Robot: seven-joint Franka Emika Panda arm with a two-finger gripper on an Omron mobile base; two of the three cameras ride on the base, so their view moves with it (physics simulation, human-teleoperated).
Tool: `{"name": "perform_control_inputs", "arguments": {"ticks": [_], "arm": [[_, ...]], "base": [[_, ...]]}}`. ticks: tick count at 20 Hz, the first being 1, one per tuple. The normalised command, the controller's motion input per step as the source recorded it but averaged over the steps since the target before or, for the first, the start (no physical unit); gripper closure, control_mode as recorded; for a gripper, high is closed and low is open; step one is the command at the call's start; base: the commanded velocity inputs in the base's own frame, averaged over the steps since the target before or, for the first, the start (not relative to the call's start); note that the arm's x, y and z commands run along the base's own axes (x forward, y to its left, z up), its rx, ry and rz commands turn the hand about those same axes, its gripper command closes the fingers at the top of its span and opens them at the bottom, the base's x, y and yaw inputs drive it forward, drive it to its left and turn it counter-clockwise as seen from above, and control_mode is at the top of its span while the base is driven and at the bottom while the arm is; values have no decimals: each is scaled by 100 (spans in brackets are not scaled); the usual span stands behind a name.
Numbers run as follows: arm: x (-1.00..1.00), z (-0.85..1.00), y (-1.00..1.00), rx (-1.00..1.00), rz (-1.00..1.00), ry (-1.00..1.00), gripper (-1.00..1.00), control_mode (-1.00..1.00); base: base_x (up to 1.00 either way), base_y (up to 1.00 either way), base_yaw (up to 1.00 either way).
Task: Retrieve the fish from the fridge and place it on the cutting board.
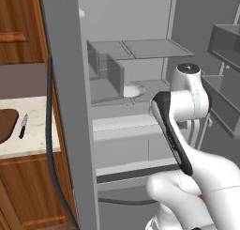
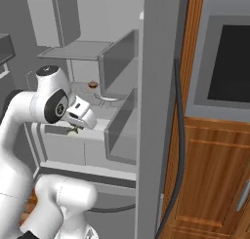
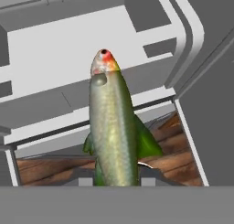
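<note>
Grey shelves and drawer fronts of the open fridge stand before us, its door edge at nine o'clock in the left base view. We see our gripper clamped on the fish, which points toward twelve o'clock in the hand view, off the shelf, with free space around it. Left of the fridge, the cutting board lies on the counter, a knife just beside it.

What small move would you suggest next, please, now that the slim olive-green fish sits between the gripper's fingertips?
Probably draw the gripper straight back out of the tall grey fridge. Its jaws look closed on the slim olive-green fish, held clear of the shelves, while the dark brown cutting board waits on the counter to the left.
</note>
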Motion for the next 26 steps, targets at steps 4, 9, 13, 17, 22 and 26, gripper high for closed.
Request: {"name": "perform_control_inputs", "arguments": {"ticks": [4,9,13,17,22,26], "arm": [[-57,11,0,1,0,0,100,-100],[-17,0,0,0,0,1,100,-100],[-13,-1,0,0,0,1,100,100],[0,0,0,0,0,0,100,100],[0,0,0,0,0,0,100,100],[0,0,0,0,0,0,100,100]], "base": [[0,0,0],[0,0,0],[-10,0,0],[-61,0,0],[-68,9,0],[-71,16,0]]}}
